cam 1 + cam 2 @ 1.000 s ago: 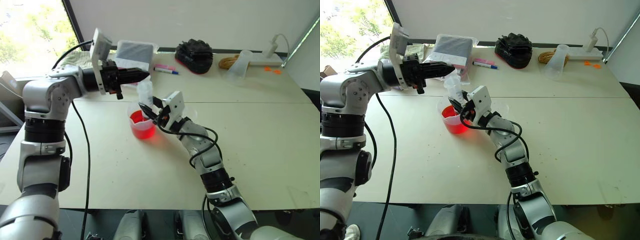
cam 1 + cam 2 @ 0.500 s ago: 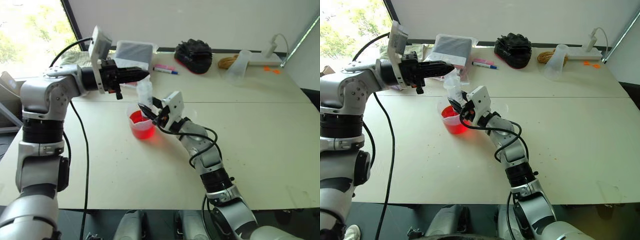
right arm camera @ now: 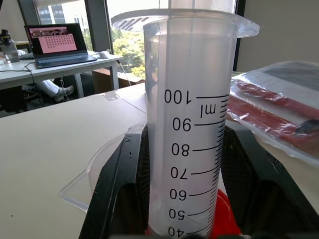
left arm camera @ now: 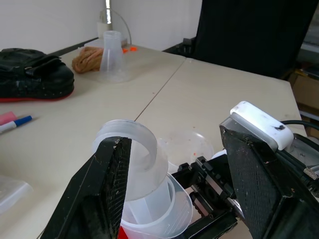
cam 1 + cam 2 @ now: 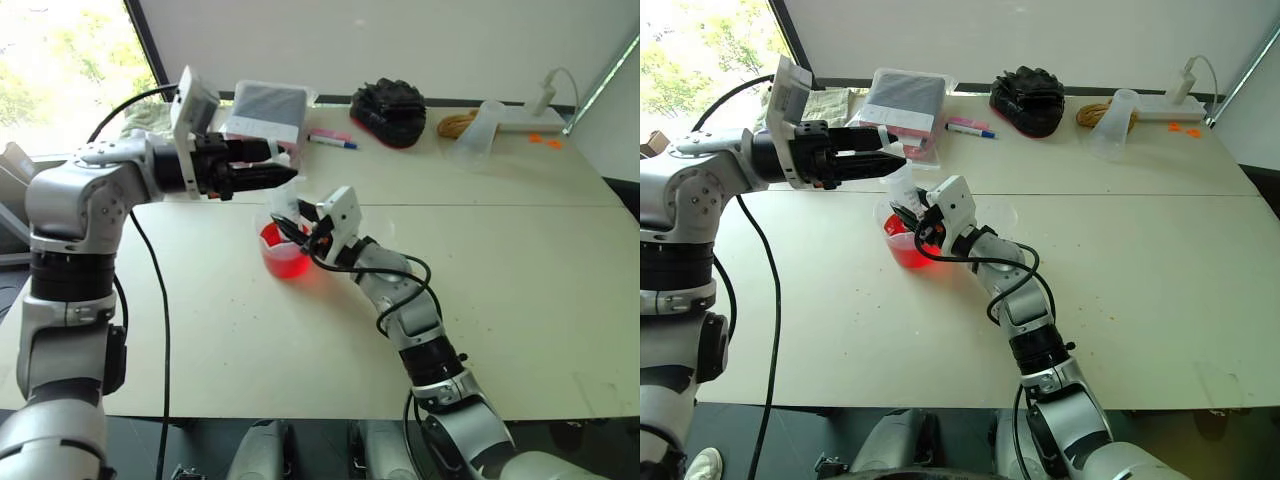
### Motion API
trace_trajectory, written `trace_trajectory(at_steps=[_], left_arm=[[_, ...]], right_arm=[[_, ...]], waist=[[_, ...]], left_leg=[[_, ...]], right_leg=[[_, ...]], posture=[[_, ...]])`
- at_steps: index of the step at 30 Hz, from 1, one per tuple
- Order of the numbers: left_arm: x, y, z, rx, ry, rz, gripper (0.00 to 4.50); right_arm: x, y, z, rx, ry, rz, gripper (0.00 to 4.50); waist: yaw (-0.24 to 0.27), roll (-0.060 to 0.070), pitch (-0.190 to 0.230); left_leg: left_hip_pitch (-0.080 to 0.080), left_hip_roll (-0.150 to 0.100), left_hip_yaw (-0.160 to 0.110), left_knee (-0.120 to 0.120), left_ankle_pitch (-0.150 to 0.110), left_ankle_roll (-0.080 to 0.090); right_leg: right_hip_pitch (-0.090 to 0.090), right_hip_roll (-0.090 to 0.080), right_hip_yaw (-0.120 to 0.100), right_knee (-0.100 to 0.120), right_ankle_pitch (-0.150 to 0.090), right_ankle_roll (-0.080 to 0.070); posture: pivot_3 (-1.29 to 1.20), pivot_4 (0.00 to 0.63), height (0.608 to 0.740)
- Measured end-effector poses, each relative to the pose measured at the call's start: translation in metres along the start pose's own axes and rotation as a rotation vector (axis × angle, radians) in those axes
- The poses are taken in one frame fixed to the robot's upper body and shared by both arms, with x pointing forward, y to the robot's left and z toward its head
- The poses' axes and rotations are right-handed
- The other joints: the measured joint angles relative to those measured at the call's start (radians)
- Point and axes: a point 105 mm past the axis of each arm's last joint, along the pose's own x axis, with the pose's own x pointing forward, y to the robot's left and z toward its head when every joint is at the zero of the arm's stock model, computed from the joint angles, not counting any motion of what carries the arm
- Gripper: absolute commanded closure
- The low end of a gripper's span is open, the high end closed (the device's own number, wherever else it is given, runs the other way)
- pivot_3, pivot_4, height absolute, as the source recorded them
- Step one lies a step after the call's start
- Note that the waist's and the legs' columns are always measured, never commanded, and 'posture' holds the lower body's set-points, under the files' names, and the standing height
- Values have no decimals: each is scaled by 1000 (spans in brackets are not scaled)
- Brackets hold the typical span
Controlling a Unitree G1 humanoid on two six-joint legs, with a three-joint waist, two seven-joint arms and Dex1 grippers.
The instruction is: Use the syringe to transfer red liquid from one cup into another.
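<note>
Syringe (image 3: 192,124) tip and lower barrel cut off at six o'clock; spouted cup (image 3: 94,174) rim partly hidden behind it.

Setting: office-type workroom used as a test bench; evidence as follows: two pale tables (image 5: 500,290) pushed together, seam across mid-frame; plain white wall along the top edge; large window (image 5: 60,70) at upper left with trees outside; further desk with an open laptop (image 3: 52,45) before glazing in the right wrist view; white power strip (image 5: 530,118) with plugged charger at upper right; marker pen (image 5: 332,140), top centre.
</note>
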Motion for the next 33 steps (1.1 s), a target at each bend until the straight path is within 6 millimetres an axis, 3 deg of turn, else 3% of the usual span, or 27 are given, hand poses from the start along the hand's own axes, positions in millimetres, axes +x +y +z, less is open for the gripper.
trace_trajectory(at_steps=[7, 14, 20, 25, 33], left_arm=[[-20, 7, 0, -3, -7, 60, 1533], [-44, 15, -13, -53, 29, 164, 1533], [-72, 19, -4, -44, 13, 246, 1533], [-64, 22, -3, -46, -22, 238, 1533], [-32, 31, -3, -50, -69, 163, 1533]], right_arm=[[0, -2, 3, -8, -12, -14, 3087], [8, -7, 25, -41, -92, -41, 3087], [8, -12, 31, -45, -108, -69, 3087], [8, -16, 40, -36, -107, -110, 3087], [-8, -30, 79, -25, -145, -180, 3087]], waist=[[-3, 0, 0], [0, 0, 0], [-2, 0, 0], [5, 0, 0], [3, 0, 0]], left_leg=[[0, 0, 0, 0, 0, 0], [0, 0, 0, 0, 0, 0], [0, 0, 0, 0, 0, 0], [0, 0, 0, 0, 0, 0], [-1, 0, 0, 0, 0, 0]], right_leg=[[0, 0, 0, 0, 0, 0], [0, -1, 0, 0, 0, 0], [-1, -1, 0, 0, 0, 0], [0, -2, 0, 0, 0, 0], [-1, -1, -1, 0, 0, 0]], posture=[[0, 150, 740], [0, 150, 740], [0, 150, 740], [0, 150, 740], [0, 150, 740]])
